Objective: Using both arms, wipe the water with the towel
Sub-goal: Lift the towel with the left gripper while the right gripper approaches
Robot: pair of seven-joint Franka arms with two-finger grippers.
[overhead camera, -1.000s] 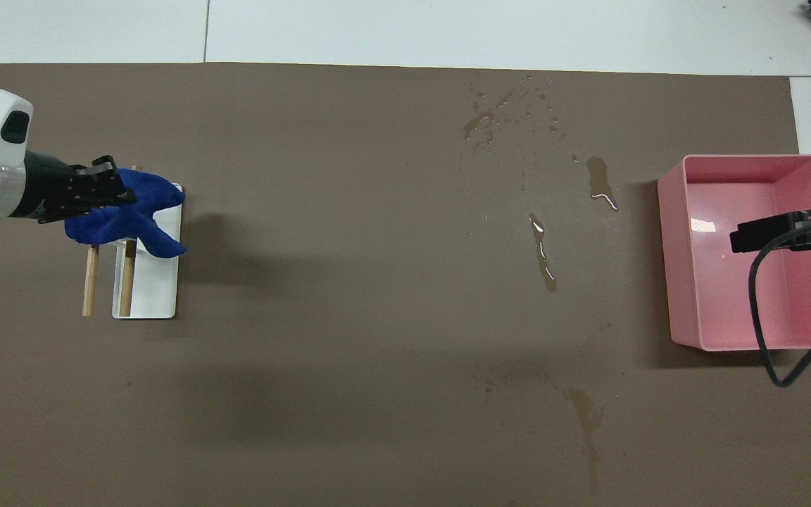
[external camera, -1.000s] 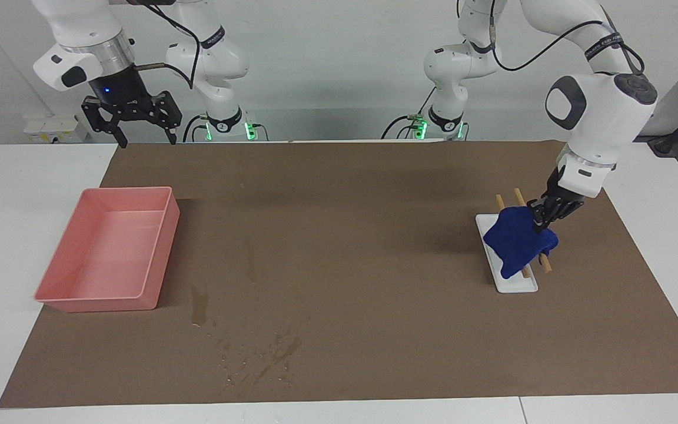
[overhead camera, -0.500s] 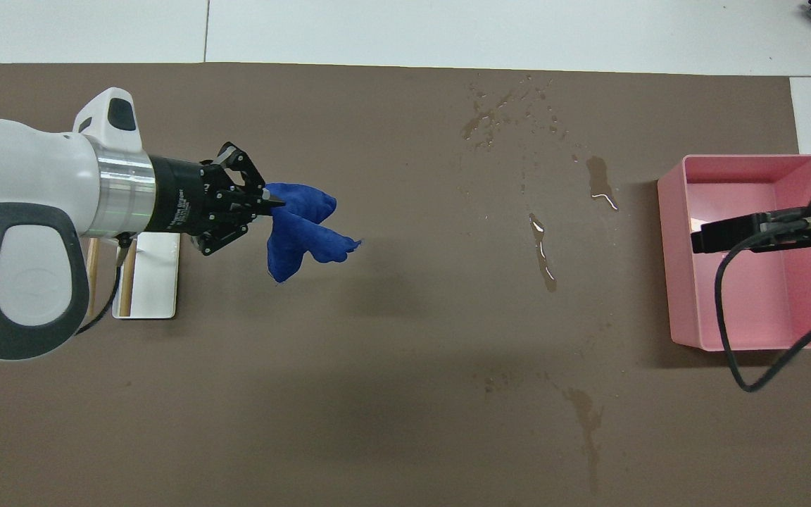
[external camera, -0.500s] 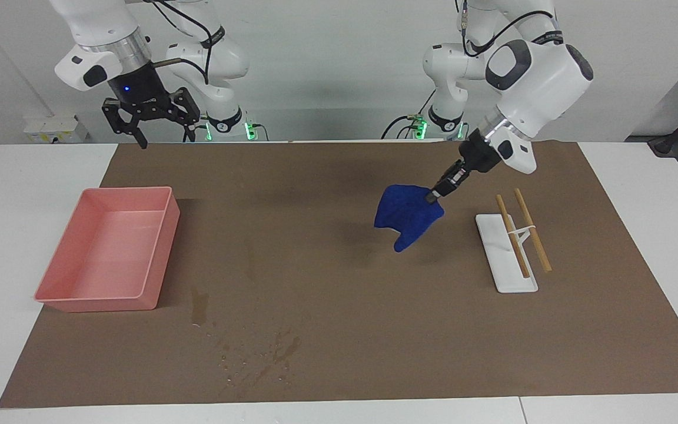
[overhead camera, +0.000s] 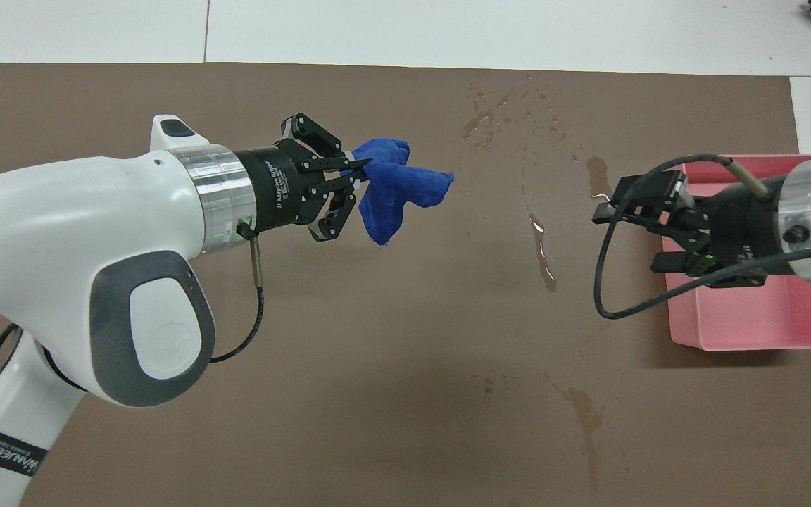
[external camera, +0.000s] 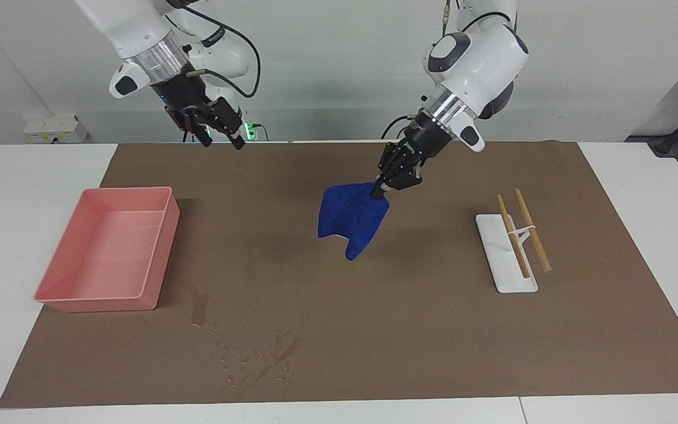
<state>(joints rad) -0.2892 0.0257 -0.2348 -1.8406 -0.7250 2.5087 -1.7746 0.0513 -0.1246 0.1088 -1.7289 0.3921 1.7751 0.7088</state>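
A blue towel hangs in the air above the middle of the brown mat. My left gripper is shut on its upper corner. The water shows as a long smear, a blot and scattered droplets. It lies farther from the robots than the towel, toward the right arm's end. My right gripper is held high and open with nothing in it, over the mat by the pink bin's edge.
A pink bin sits on the mat at the right arm's end. A white rack with two wooden rods stands toward the left arm's end; the left arm covers it in the overhead view. A faint stain lies nearer the robots.
The left gripper lifted the towel off the rack and carried it over the middle of the mat. The right gripper, still open, swung inward from its end of the table.
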